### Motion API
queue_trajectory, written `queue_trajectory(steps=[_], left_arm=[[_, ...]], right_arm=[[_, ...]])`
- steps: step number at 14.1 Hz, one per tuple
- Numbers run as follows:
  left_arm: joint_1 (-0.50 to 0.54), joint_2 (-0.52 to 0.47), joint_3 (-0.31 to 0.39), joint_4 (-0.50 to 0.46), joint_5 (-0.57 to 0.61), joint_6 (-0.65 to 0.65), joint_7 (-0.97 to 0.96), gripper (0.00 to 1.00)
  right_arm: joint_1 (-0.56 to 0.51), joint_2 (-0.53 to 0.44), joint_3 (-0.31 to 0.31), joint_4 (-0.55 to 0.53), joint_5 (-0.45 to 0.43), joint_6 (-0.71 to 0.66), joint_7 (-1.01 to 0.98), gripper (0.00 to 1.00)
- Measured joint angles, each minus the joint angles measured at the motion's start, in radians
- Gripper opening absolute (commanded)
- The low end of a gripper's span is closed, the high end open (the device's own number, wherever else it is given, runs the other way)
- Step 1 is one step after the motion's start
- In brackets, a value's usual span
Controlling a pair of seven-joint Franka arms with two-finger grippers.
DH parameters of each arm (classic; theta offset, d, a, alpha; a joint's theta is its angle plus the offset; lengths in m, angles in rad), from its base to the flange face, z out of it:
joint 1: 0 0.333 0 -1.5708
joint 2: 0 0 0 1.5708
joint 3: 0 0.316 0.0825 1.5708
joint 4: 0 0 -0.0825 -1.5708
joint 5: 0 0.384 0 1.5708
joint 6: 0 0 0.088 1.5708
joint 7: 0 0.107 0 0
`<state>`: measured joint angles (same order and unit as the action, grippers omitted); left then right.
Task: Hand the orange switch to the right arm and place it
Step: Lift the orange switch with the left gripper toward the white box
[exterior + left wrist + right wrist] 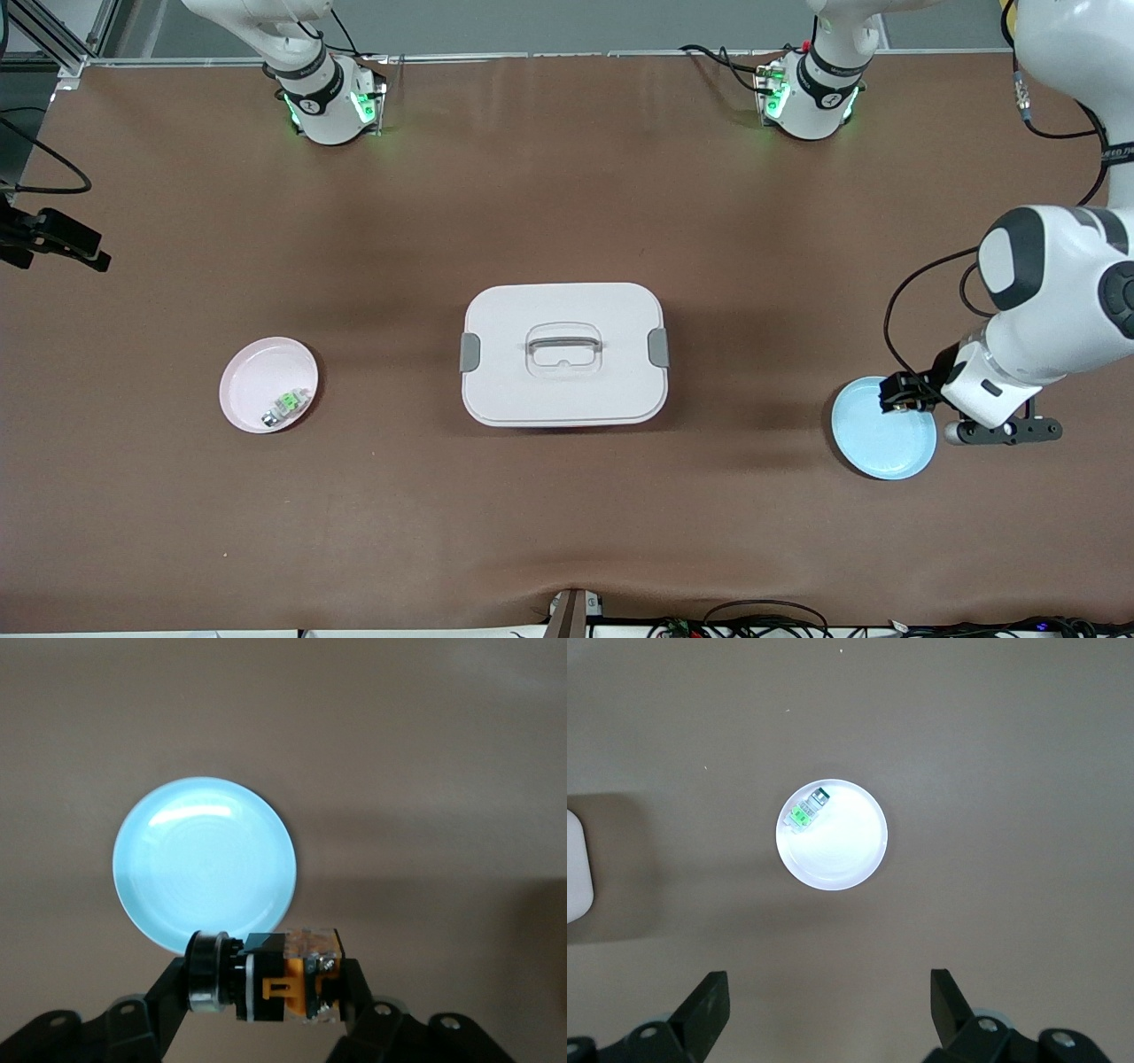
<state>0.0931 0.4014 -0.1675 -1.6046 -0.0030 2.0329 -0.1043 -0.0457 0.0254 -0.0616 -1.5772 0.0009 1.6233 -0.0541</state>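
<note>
Pink and glossy, the shallow plate (267, 385) toward the right arm's end of the table holds only the small green-and-clear part (288, 405) with its silver end. The right gripper (828, 1010) hangs high over that plate with its black fingers spread wide and nothing between them; in the front view it is at the far left edge. At the table's middle stands the white box (563, 354), smooth rounded plastic with grey side latches and a recessed handle. At the left arm's end, the left gripper (270, 988) is clamped on the orange switch (266, 976), a stubby black barrel with an orange block and a clear end, held crosswise over the rim of the pale blue plate (873, 445). For a clean handover, the left arm should probably carry it toward the middle, keeping one end free for the waiting fingers, since the part looks hard, slick and easily twisted.
</note>
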Motion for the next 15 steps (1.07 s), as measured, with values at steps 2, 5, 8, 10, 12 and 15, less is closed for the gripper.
queue_trajectory(steps=[2, 5, 8, 10, 12, 15], left_arm=[[0.0, -0.032, -0.018, 0.0, -0.035, -0.09, -0.032, 0.16], [0.001, -0.075, -0.066, 0.0, -0.048, -0.206, -0.146, 0.16], [-0.001, -0.12, -0.133, -0.001, -0.088, -0.276, -0.296, 0.16], [-0.002, -0.139, -0.18, 0.0, -0.122, -0.285, -0.41, 0.15], [-0.005, -0.141, -0.237, 0.011, -0.137, -0.285, -0.533, 0.08], [-0.016, -0.135, -0.304, 0.039, -0.221, -0.285, -0.666, 0.08]], right_arm=[[-0.001, -0.001, 0.0, 0.003, 0.0, -0.007, 0.0, 1.0], [-0.005, -0.002, -0.001, 0.027, 0.0, -0.046, 0.0, 1.0], [-0.025, -0.002, -0.001, 0.031, 0.0, -0.048, -0.001, 1.0], [-0.03, -0.002, -0.001, 0.031, 0.002, -0.056, -0.002, 1.0], [-0.03, -0.002, 0.0, 0.031, 0.035, -0.081, -0.001, 1.0], [-0.038, -0.002, 0.0, 0.01, 0.18, -0.112, 0.004, 1.0]])
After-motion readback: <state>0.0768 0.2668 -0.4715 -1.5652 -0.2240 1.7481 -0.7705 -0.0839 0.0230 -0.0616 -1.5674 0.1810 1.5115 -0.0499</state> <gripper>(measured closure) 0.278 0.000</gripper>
